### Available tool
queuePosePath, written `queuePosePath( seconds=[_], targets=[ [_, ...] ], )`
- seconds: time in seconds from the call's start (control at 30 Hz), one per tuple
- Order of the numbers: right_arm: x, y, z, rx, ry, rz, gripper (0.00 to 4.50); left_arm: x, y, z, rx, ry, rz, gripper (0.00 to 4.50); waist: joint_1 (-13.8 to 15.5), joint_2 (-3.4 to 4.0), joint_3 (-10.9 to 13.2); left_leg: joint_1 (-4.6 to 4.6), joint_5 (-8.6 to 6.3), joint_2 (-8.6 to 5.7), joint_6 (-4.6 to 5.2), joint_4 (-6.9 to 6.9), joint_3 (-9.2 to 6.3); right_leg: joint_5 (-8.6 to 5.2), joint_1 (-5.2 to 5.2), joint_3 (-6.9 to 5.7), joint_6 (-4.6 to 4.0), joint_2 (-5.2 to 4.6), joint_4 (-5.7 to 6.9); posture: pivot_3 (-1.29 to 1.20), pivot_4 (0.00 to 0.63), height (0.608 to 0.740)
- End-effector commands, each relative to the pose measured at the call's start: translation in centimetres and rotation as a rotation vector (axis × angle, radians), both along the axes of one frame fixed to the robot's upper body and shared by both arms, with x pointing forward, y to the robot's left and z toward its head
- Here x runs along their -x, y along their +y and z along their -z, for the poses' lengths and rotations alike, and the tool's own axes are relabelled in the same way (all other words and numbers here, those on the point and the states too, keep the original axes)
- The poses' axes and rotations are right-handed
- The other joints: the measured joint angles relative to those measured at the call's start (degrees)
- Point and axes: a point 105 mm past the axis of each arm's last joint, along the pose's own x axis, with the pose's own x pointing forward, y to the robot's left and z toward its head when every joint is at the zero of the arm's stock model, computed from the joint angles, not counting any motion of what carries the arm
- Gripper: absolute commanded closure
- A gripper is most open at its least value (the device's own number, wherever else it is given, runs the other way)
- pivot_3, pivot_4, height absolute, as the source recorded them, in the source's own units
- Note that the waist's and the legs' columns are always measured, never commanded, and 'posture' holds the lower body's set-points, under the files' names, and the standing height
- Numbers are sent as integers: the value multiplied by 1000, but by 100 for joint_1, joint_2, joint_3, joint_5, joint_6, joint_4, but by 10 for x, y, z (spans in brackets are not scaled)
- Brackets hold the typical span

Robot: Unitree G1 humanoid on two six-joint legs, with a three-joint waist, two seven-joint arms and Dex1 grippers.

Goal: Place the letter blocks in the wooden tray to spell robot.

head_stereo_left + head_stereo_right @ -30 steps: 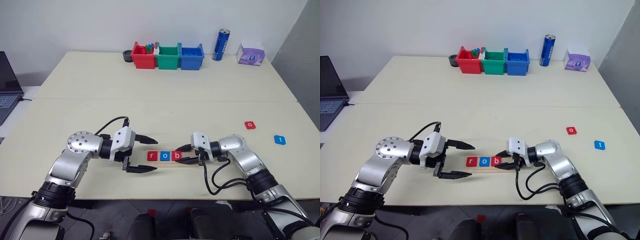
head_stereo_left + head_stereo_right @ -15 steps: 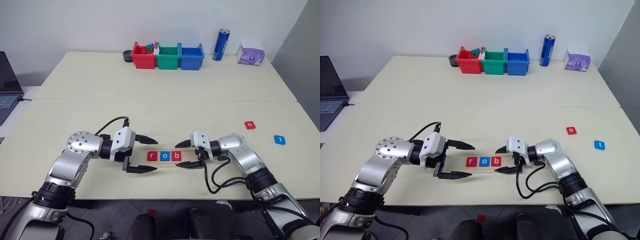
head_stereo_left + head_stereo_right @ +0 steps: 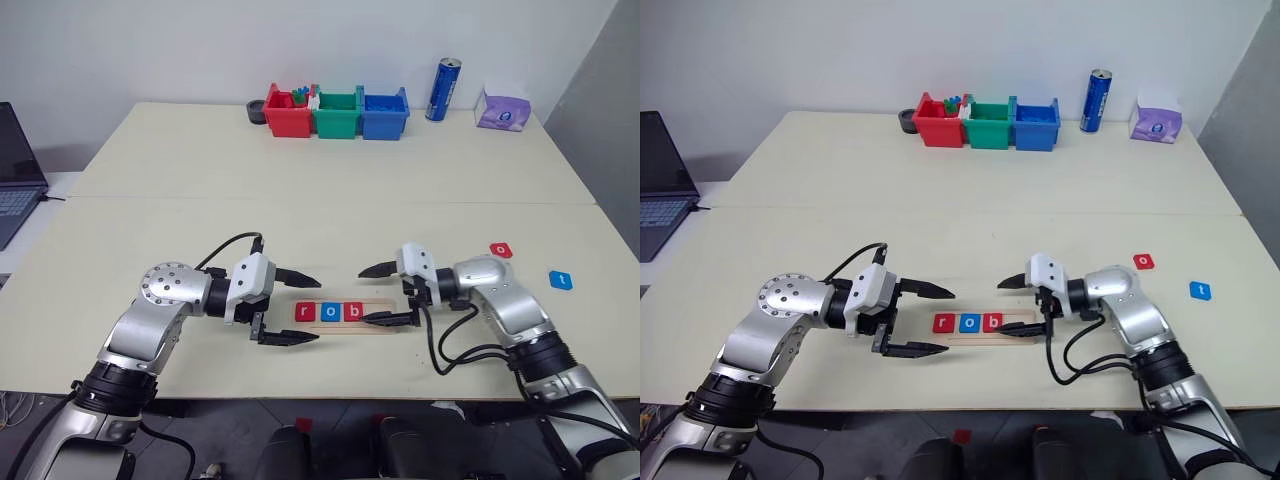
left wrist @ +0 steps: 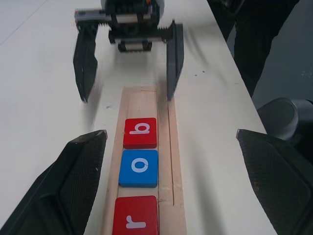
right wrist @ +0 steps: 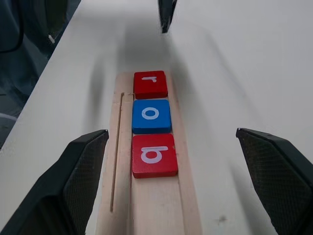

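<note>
Red r, blue o, red b tiles (image 3: 327, 312) seated in long pale wooden tray (image 3: 380, 304); red o tile (image 3: 500, 250) and blue t tile (image 3: 560, 279) loose on desk (image 3: 330, 230), well apart to right. Thin, stiff, prob. light and slippery: pinch across opposite edges. Left end effector (image 3: 303, 307) and right end effector (image 3: 374, 294) both wide, empty.

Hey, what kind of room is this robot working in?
Probably a lab or office test bench: pale tables against a bare wall, a laptop at the edge, and sorting bins beside a tissue box.
</note>
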Motion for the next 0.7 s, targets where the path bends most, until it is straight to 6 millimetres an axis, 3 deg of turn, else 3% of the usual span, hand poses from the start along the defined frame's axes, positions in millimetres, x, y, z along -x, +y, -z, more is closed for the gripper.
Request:
queuePosePath(
  seconds=[0.03, 0.17, 0.4, 0.53, 0.7],
  targets=[
    [3, -16, -26, -49, -48, 89, 42, -4, -15, -13, 52, -49, 9, 0, 10, 0, 0, -1, 0, -2, 0, 0, 2, 0, 0, 2, 0, 0, -1, 0, 150, 740],
    [2, -43, -28, -29, -66, 278, 42, -13, -39, -18, 104, -71, -29, 0, 11, -1, -1, -2, 0, -4, 0, 2, 0, 0, 1, 2, 1, -2, 1, 0, 150, 740],
    [-3, -87, -15, 39, -139, 609, 42, -28, -91, -26, 215, -93, -62, 0, -3, -2, -1, -2, 0, -10, 0, 2, 3, 0, 3, 8, 2, 1, 0, 0, 150, 740],
    [-26, -127, -21, -3, -166, 926, 42, -33, -114, -30, 240, -101, -35, 0, -33, -2, -1, 5, 0, -10, 0, 2, 7, 1, 2, 16, 2, 6, 10, 0, 150, 740],
    [-42, -164, -26, -68, -176, 1177, 42, -41, -127, -31, 240, -109, -33, 0, -31, 0, -2, 9, 1, -11, -2, 3, 7, 0, 3, 16, 1, 7, 20, 0, 150, 740]
  ],
)
